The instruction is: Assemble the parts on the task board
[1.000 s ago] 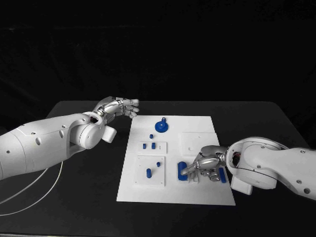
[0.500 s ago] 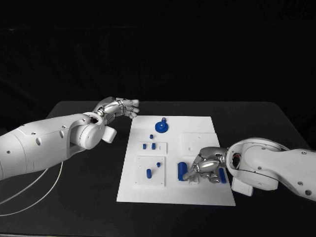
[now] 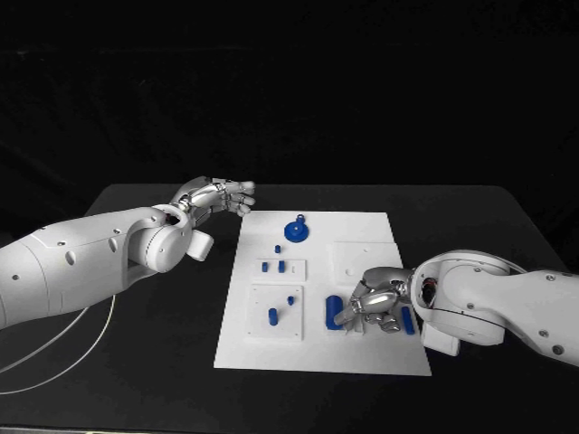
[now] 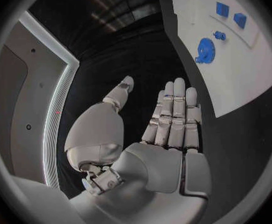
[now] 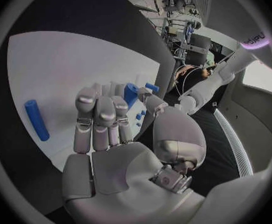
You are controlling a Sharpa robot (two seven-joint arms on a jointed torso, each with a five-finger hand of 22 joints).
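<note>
Task board [image 3: 368, 357], a white rectangular plate, lies in the middle of the black table [image 3: 485, 217] with its long side running away from the robot. Right hand [image 3: 375, 303], silver and many-fingered, is lowered over the near right part of the board; in the right wrist view its fingers [image 5: 98, 117] lie side by side and bend forward toward the white surface, the thumb beside a short blue cylindrical part [image 5: 131, 93]. Whether that part is pinched or merely touched cannot be told. A long blue rod-shaped part [image 3: 333, 312] lies flat just to the left of this hand, and another blue rod-shaped part [image 3: 407, 319] lies at its right, partly hidden by the wrist. Left hand [image 3: 216, 197] hovers above the table near the far left corner of the board, apart from it; the left wrist view shows its fingers [image 4: 175, 115] straight and close together, the thumb spread aside, nothing in the palm. A round blue disc-shaped part [image 3: 295, 234] rests on the far end of the board. Small blue parts [image 3: 275, 267] stand in a raised white square near the middle, and further blue parts [image 3: 274, 316] sit on the near left white panel
</note>
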